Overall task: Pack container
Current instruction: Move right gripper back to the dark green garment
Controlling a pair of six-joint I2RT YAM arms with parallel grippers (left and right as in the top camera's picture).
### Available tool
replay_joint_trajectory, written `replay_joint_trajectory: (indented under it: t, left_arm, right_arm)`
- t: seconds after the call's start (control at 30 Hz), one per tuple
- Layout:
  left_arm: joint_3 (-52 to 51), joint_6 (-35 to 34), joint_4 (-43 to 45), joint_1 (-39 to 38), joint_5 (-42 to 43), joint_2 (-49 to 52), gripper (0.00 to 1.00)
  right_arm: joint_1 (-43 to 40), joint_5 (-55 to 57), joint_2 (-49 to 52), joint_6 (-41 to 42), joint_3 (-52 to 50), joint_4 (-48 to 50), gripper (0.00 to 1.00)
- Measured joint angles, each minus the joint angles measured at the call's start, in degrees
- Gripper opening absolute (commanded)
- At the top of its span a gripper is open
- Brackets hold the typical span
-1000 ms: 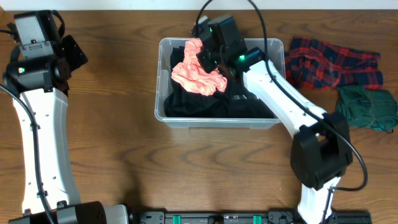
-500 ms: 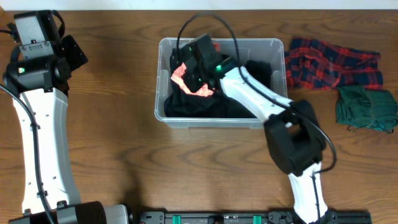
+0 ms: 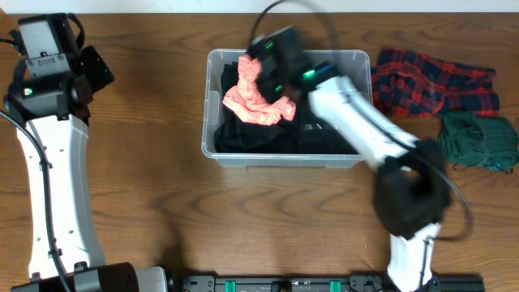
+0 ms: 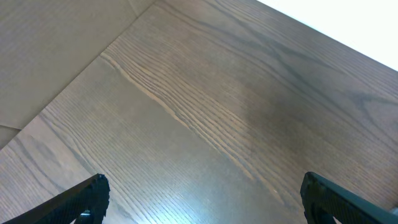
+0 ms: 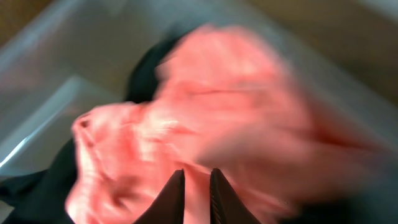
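Note:
The clear plastic container [image 3: 284, 162] stands at the table's middle back, holding black clothing [image 3: 251, 136] with a pink cloth [image 3: 259, 101] heaped on top at its left. My right gripper [image 3: 261, 71] hangs blurred over the bin's back left. In the right wrist view the jaws [image 5: 196, 172] are nearly together with nothing held between them, the pink cloth [image 5: 205, 112] below. My left gripper [image 3: 93, 69] is at the far left, away from the bin. In the left wrist view it [image 4: 204, 182] is wide open over bare wood.
A red and navy plaid cloth [image 3: 434, 81] lies right of the container, and a dark green cloth [image 3: 478, 139] lies in front of it near the right edge. The left arm's white link [image 3: 53, 178] runs down the table's left side.
The right gripper swung left over the bin, then back right and up. The pink cloth was bunched under it half a second ago and now shows spread out again. The left arm has not moved.

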Motion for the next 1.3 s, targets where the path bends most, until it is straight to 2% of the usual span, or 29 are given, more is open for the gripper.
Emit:
replay_joint_trajectory:
  t: [0.17,0.3,0.4,0.6,0.77,0.9,1.0,1.3]
  left_arm:
    - [0.0,0.0,0.0,0.0,0.0,0.0,0.98]
    - [0.0,0.0,0.0,0.0,0.0,0.0,0.98]
    - [0.0,0.0,0.0,0.0,0.0,0.0,0.98]
    - [0.0,0.0,0.0,0.0,0.0,0.0,0.98]
    - [0.0,0.0,0.0,0.0,0.0,0.0,0.98]
    - [0.0,0.0,0.0,0.0,0.0,0.0,0.98]
    - [0.0,0.0,0.0,0.0,0.0,0.0,0.98]
    - [0.0,0.0,0.0,0.0,0.0,0.0,0.98]
  right_arm:
    - [-10.6,7.8,-9.8,3.7,1.5,-7.2,0.16]
    - [-21.1,13.5,-13.0,9.4,2.3,-14.9,0.4]
    - [-30.0,15.8,-12.5,14.2,2.1,-21.3,0.48]
    - [-46.1,17.6,-11.3,25.7,-0.1,-26.8,0.88]
    - [-57.0,16.2,-11.3,33.4,-3.9,-27.9,0.93]
    - [-62.1,15.2,-11.3,36.7,-8.8,-25.4,0.95]
    - [-64.2,14.6,-11.3,38.3,-13.6,-21.7,0.99]
    - [-69.2,9.2,-11.3,45.7,-27.6,-4.7,0.99]
